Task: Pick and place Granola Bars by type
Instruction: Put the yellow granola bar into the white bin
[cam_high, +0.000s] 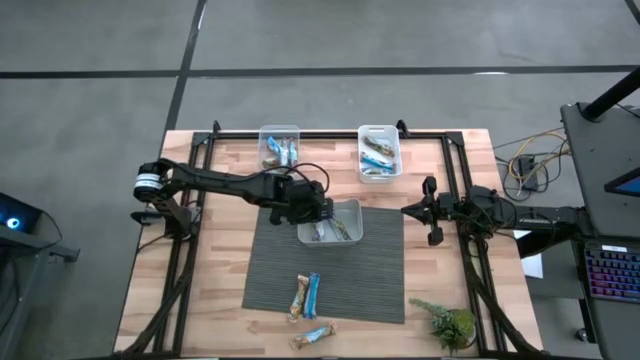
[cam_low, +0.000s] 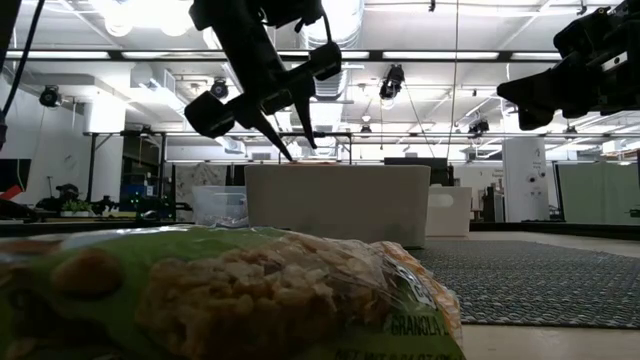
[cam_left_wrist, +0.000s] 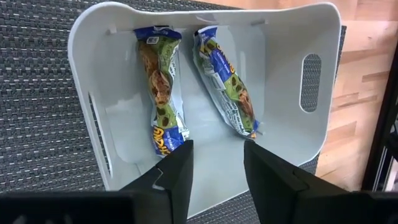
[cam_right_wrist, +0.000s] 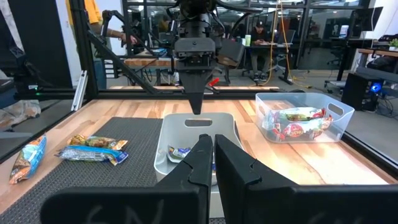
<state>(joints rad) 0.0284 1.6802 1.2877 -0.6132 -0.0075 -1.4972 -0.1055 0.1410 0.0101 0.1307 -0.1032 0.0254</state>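
Granola Bars (cam_left_wrist: 163, 93), two of them, lie in the white tub (cam_left_wrist: 298, 143) on the mat below the left gripper (cam_left_wrist: 214, 171), its jaws spread and empty, while the right gripper (cam_right_wrist: 213, 155) waits with jaws pressed together.

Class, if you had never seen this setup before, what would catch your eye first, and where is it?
First, the left pincer hanging open above the white tub on the grey mat, with two blue-wrapped granola bars lying inside. Next, three loose bars near the mat's front edge. The right pincer waits shut beside the mat.

Only partial "GRANOL" legible, on nearest bar wrapper (cam_low: 300, 300), low view.
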